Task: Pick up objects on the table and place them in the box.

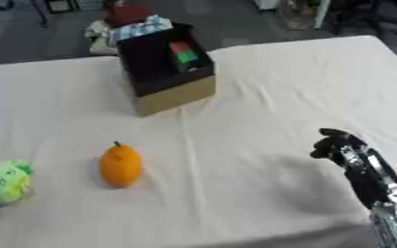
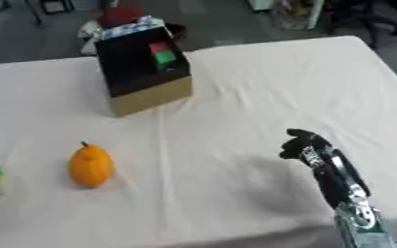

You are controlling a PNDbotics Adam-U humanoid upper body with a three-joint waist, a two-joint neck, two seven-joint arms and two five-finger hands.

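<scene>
Nearest, at the lower right, the right hand [image 1: 336,145] rises on its black and silver forearm above the white cloth of the table [image 1: 261,92], fingers curled together and holding nothing; the arm is cut off by the bottom edge. Bare cloth spreads all round that hand, left toward the fruit and away toward the far edge. At the lower left edge a green and yellow soft object [image 1: 5,181] is partly cut off, so its shape is hard to make out; a dark bit just under it could be part of the left hand, but I cannot tell. Just right of it, apart from it, a round orange fruit [image 1: 120,165] sits upright on the cloth with its small dark stem pointing up. Beyond a wide open stretch, the box [image 1: 173,92] stands near the table's far edge, tan outside and black inside, its open side tilted toward the camera. Inside it sit a red block [image 1: 180,47] and a green block [image 1: 187,56], touching each other. Past the edge, behind the box, lie blurred red and pale things on the floor.
</scene>
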